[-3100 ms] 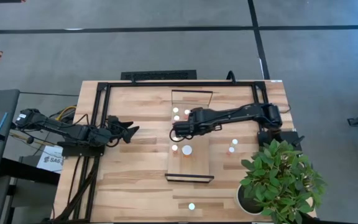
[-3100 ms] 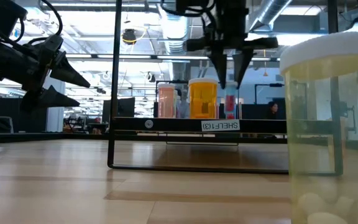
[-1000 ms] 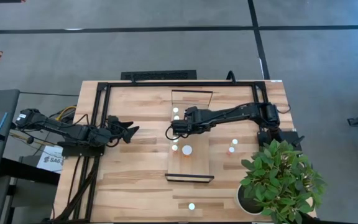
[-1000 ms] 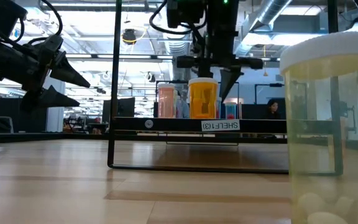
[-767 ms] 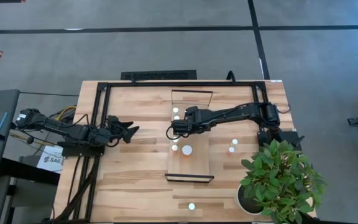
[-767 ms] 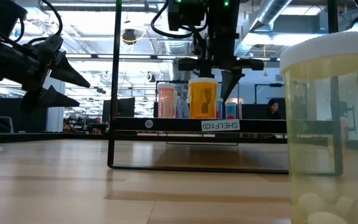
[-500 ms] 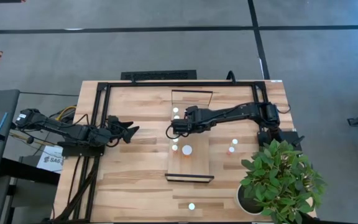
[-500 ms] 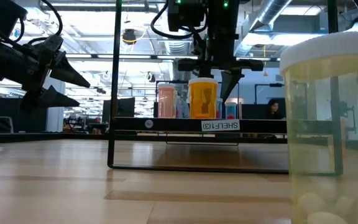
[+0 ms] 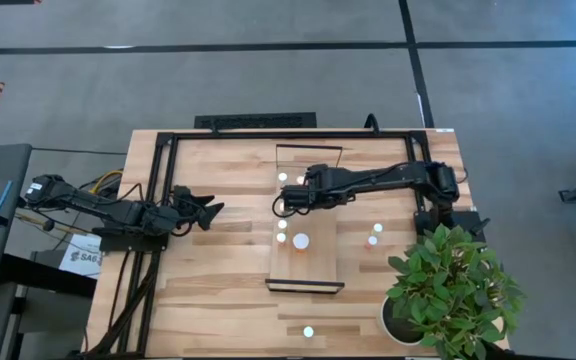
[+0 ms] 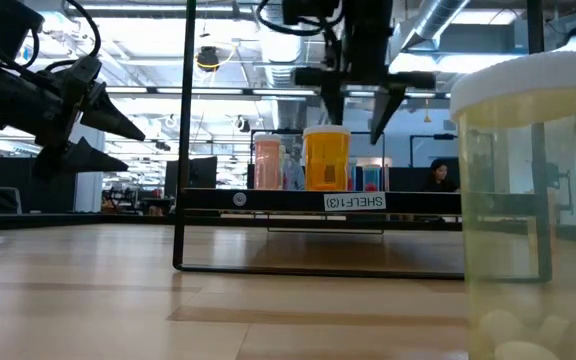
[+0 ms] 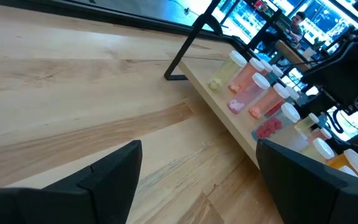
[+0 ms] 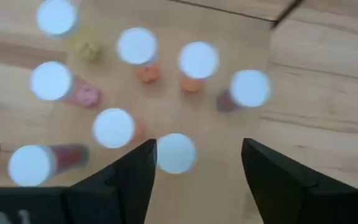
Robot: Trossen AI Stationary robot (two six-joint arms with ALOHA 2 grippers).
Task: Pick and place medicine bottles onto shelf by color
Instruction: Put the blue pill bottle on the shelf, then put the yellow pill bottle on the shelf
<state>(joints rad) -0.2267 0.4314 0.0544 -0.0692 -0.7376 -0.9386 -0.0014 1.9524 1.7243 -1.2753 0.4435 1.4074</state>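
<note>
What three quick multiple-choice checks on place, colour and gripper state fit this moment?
1. Where is the right gripper?
A. above the bottles on the shelf
B. over the potted plant
C. beside the left gripper

2. What colour are the bottle caps?
A. black
B. white
C. green

3. How is the right gripper?
A. shut on a bottle
B. open, holding nothing
C. out of view

Answers: 1 A, the high view puts it over the shelf; 2 B, the right wrist view shows white caps; 3 B, its fingers stand spread above the bottles.
</note>
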